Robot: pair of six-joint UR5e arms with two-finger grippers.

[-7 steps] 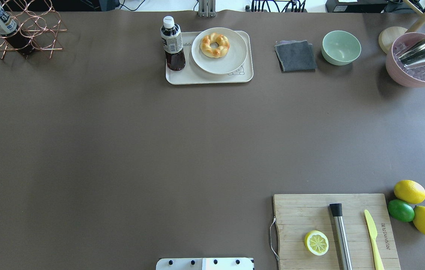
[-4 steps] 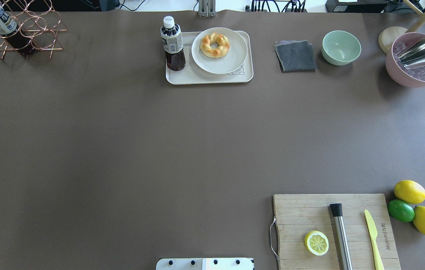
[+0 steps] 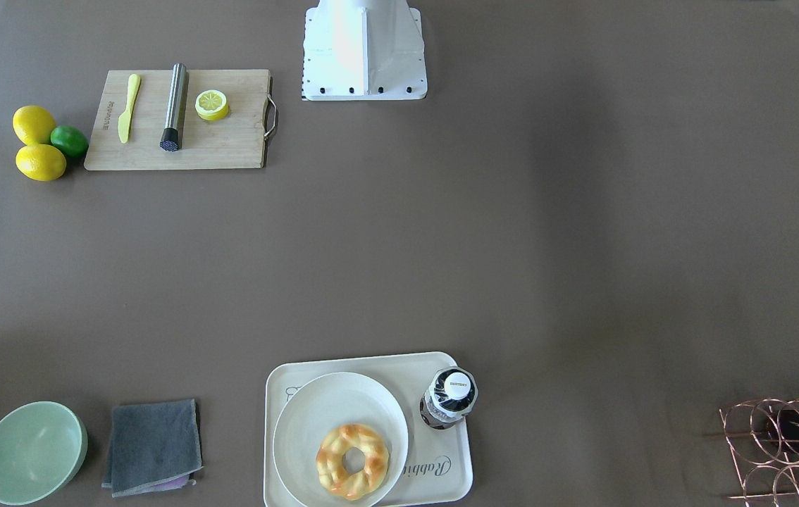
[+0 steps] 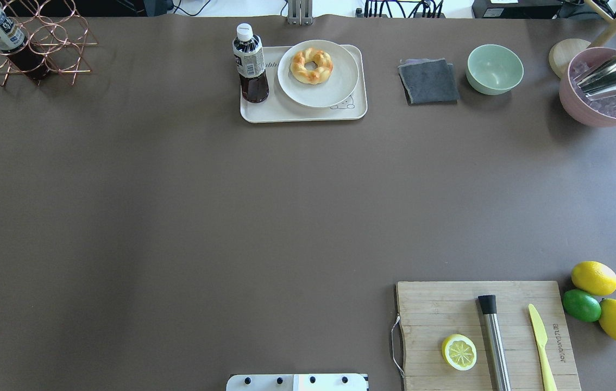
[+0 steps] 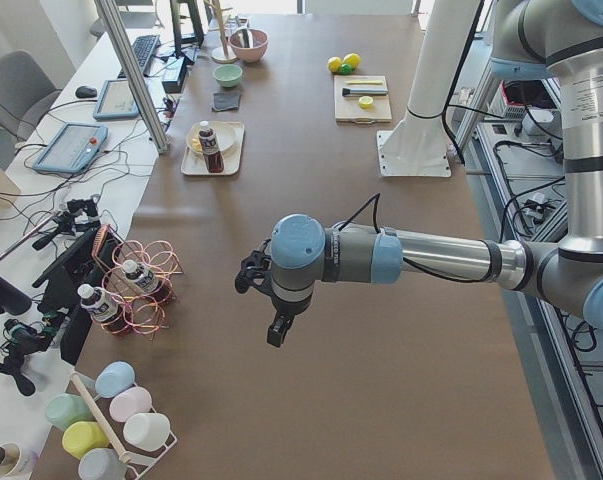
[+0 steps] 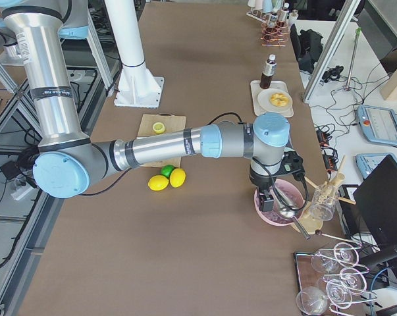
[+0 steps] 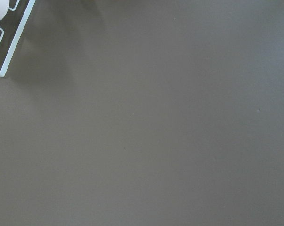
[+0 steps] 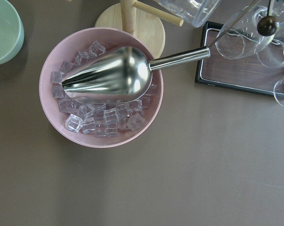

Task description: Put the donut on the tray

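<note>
The braided golden donut (image 4: 311, 65) lies on a round white plate (image 4: 335, 87). The plate sits on the cream tray (image 4: 297, 113) at the table's far side, beside a dark drink bottle (image 4: 250, 62). The donut (image 3: 353, 461), plate (image 3: 329, 401) and tray (image 3: 442, 479) also show in the front-facing view. My left gripper (image 5: 271, 320) hangs over bare table far from the tray. My right gripper (image 6: 269, 201) hangs over a pink ice bowl (image 6: 277, 204). Both show only in side views, and both are open.
A wooden cutting board (image 4: 449, 304) holds a lemon half (image 4: 458, 351), a steel muddler (image 4: 494, 339) and a yellow knife (image 4: 540, 339). Lemons and a lime (image 4: 581, 304) lie beside it. A grey cloth (image 4: 428, 81), a green bowl (image 4: 494, 68), the ice bowl with scoop (image 8: 109, 75) and a wire rack (image 4: 36, 38) line the far edge.
</note>
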